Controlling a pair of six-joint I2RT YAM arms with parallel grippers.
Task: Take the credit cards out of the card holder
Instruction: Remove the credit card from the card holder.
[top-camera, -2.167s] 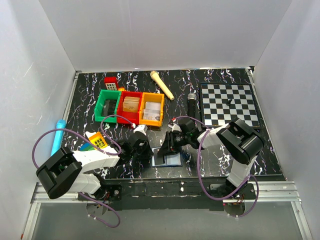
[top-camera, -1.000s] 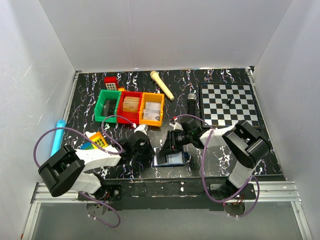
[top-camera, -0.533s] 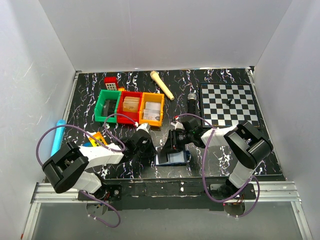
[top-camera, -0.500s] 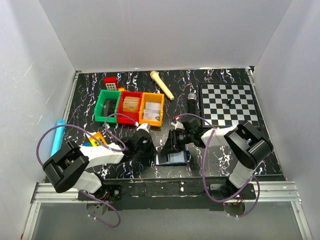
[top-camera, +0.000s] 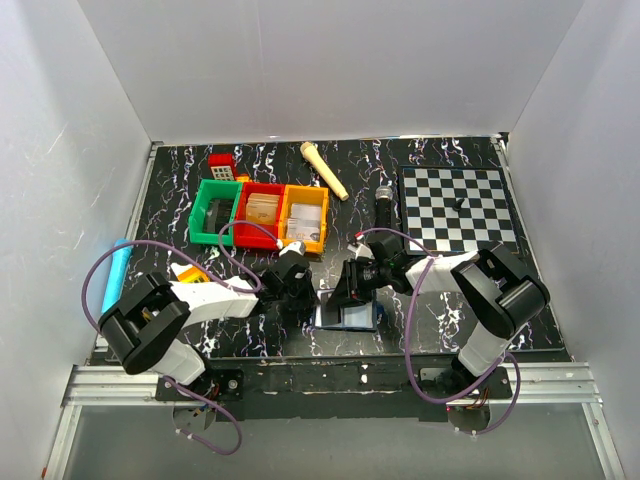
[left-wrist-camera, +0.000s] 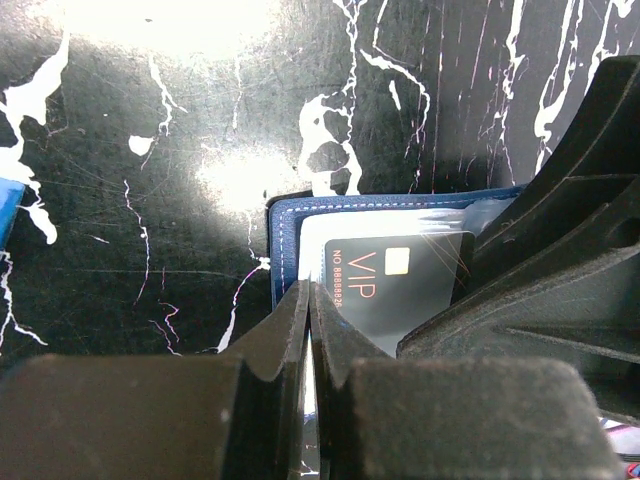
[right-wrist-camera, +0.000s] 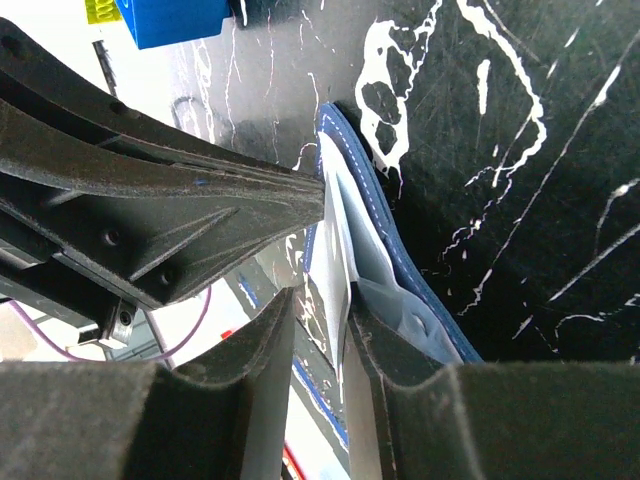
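Note:
The navy card holder (top-camera: 352, 318) lies open near the table's front edge, with its blue stitched rim (left-wrist-camera: 284, 232) and its pale inner leaf (right-wrist-camera: 338, 225) both showing. A black credit card (left-wrist-camera: 400, 285) marked VIP sits in its clear pocket. My left gripper (left-wrist-camera: 310, 300) is shut, its tips touching the holder's near-left edge (top-camera: 303, 292). My right gripper (right-wrist-camera: 318, 330) is over the holder from the right (top-camera: 342, 294). It is open a little, with the pale leaf between its fingers, lying against one of them. The rest of the card is hidden by that right gripper's fingers (left-wrist-camera: 560, 250).
Green (top-camera: 214, 210), red (top-camera: 258, 212) and orange (top-camera: 303, 217) bins stand behind the arms. A chessboard (top-camera: 458, 208), a black microphone (top-camera: 384, 208) and a wooden stick (top-camera: 323, 170) are farther back. A blue block (right-wrist-camera: 175, 18) and a light blue tube (top-camera: 115, 268) lie to the left.
My left arm has moved only slightly, keeping its shut fingers at the holder's left edge. The right gripper has stayed at the holder, shifting only slightly.

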